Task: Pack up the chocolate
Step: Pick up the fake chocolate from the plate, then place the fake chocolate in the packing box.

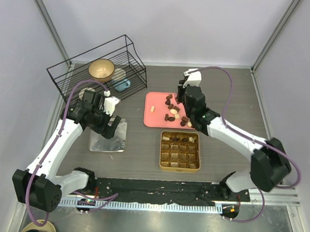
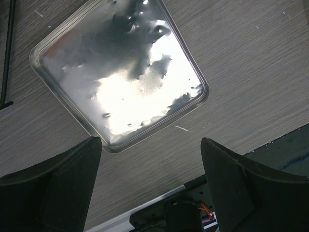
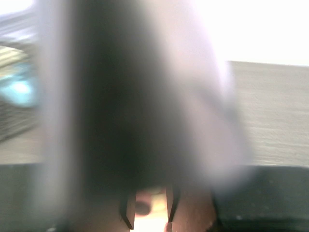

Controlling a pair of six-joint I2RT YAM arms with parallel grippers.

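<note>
Several small chocolates [image 1: 171, 118], dark brown and cream, lie on the pink flat tray [image 1: 150, 118]. A few sit in the far row of the gold gridded tin [image 1: 180, 150]. My right gripper [image 1: 182, 104] is high over the far right part of the pink tray. In the right wrist view a large dark blur fills the frame. Its fingers [image 3: 126, 209] show only as two dark edges with a narrow gap, and a small dark piece [image 3: 142, 208] lies between them. My left gripper [image 2: 150, 164] is open and empty above a silver tray [image 2: 120, 72].
The silver tray [image 1: 108, 138] lies left of the tin, under my left gripper [image 1: 111, 126]. A black wire rack [image 1: 98, 66] at the back left holds a gold bowl [image 1: 101, 69] and a blue item [image 1: 123, 84]. The black base rail runs along the near edge.
</note>
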